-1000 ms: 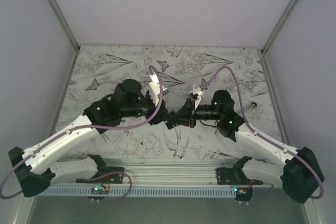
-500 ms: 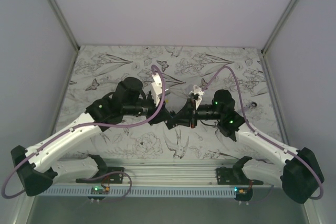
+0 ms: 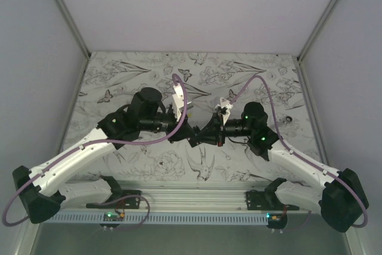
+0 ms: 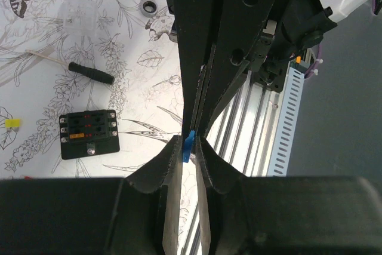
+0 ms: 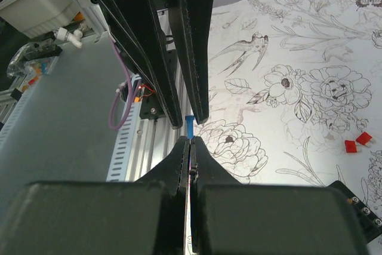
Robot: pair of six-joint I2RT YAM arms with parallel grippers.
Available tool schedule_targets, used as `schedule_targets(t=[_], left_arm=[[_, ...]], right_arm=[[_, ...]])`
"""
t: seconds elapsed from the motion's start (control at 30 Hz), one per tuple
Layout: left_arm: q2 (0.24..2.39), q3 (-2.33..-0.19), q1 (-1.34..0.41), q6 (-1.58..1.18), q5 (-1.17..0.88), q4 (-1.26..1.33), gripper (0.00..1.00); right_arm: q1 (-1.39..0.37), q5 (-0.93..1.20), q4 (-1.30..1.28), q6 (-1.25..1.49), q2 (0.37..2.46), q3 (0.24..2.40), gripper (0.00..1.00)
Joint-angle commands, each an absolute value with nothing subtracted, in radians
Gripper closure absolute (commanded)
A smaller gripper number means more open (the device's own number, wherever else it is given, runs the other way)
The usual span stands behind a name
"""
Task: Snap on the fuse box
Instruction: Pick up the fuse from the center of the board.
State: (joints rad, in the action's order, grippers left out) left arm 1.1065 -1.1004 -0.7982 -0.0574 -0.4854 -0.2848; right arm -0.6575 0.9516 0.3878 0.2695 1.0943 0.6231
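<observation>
Fuse box [image 4: 89, 134] lies apart on mat; right claw pinches blue fuse [image 4: 188, 146] midair.

Plain pale lilac-grey walls [image 3: 197, 4] enclose the table [image 3: 149, 70] on three sides; its white cloth bears black-line flowers, butterflies and birds; light is even.

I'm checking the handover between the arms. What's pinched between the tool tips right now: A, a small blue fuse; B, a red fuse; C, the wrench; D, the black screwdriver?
A: a small blue fuse sits between the meeting tips of the left tool and right tool, while the fuse box lies on the table below.
</observation>
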Motion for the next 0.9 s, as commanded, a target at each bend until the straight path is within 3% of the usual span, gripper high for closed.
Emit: schedule_targets(t=[0.0, 0.23, 0.4, 0.53, 0.73, 0.87], left_arm=[[1.12, -1.091, -0.795, -0.035, -0.545, -0.274, 0.83], [1.116, -1.076, -0.793, -0.029, -0.566, -0.275, 0.84], [1.104, -1.072, -0.792, -0.025, -0.58, -0.275, 1.0], [1.092, -1.065, -0.79, -0.025, -0.587, -0.275, 1.0], [1.081, -1.046, -0.785, -0.072, -0.466, -0.274, 1.0], [1.082, -1.026, -0.769, -0.15, -0.359, -0.274, 1.0]], right_arm=[[-0.649, 0.96, 0.434, 0.278, 1.085, 0.635, 1.0], [-0.649, 0.962, 0.436, 0.28, 1.079, 0.633, 1.0], [-0.647, 0.96, 0.436, 0.277, 1.084, 0.629, 1.0], [-0.646, 0.949, 0.436, 0.278, 1.084, 0.629, 1.0], [-0.631, 0.815, 0.351, 0.254, 1.086, 0.631, 0.66], [-0.607, 0.654, 0.247, 0.235, 1.114, 0.649, 0.62]])
